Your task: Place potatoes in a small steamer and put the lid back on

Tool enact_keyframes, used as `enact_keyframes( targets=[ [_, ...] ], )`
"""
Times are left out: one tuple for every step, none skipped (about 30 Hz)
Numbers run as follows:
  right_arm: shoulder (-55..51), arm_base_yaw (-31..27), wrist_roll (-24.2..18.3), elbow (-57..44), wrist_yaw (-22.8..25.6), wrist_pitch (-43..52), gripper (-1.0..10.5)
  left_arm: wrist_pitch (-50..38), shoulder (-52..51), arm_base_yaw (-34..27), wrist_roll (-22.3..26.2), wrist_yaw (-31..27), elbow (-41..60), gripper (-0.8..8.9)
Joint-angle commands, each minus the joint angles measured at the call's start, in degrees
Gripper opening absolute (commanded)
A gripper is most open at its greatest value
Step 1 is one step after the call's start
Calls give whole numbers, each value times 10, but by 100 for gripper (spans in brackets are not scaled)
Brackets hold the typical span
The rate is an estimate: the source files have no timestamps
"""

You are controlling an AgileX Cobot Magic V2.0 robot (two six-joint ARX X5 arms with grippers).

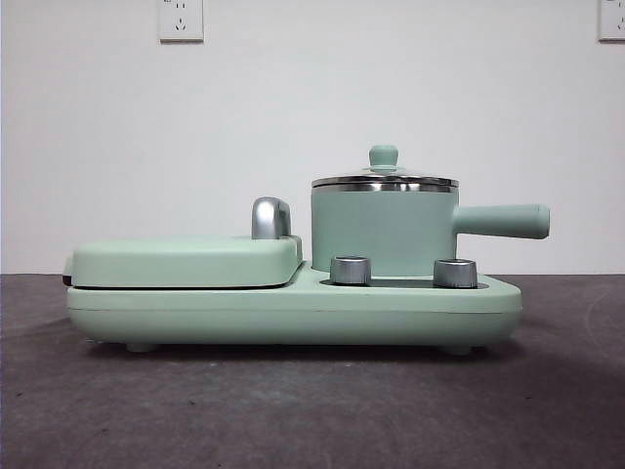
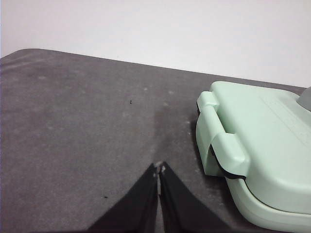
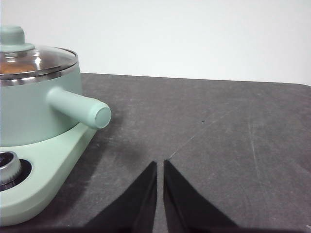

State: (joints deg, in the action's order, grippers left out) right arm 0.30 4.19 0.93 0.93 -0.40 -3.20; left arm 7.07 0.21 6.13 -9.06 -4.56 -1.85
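The mint-green small steamer (image 1: 383, 233) stands on the right half of the appliance, its long handle (image 1: 503, 221) pointing right. The glass lid (image 1: 384, 182) with its green knob (image 1: 383, 156) sits on the steel rim. In the right wrist view an orange-brown shape, the potatoes (image 3: 10, 66), shows dimly through the lid (image 3: 39, 60) of the steamer (image 3: 29, 107). My right gripper (image 3: 160, 165) hangs shut and empty over the dark table, off to the handle's side. My left gripper (image 2: 159, 168) is shut and empty beside the griddle's end (image 2: 252, 145). Neither gripper appears in the front view.
A flat mint-green lidded griddle (image 1: 186, 262) with a chrome handle (image 1: 270, 217) fills the appliance's left half. Two steel dials (image 1: 351, 270) (image 1: 455, 273) sit on the base (image 1: 293, 315) in front of the steamer. Dark grey table, white wall with sockets behind.
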Motion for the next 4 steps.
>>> enact_keyframes(
  targets=[
    [-1,2,8,-2,0,7,21,-7,0,0,-2,-1,10,6],
    [-1,2,8,-2,0,7,21,-7,0,0,-2,-1,10,6],
    [-1,2,8,-2,0,7,21,-7,0,0,-2,-1,10,6],
    [-1,2,8,-2,0,7,21,-7,0,0,-2,-1,11,6]
  ],
)
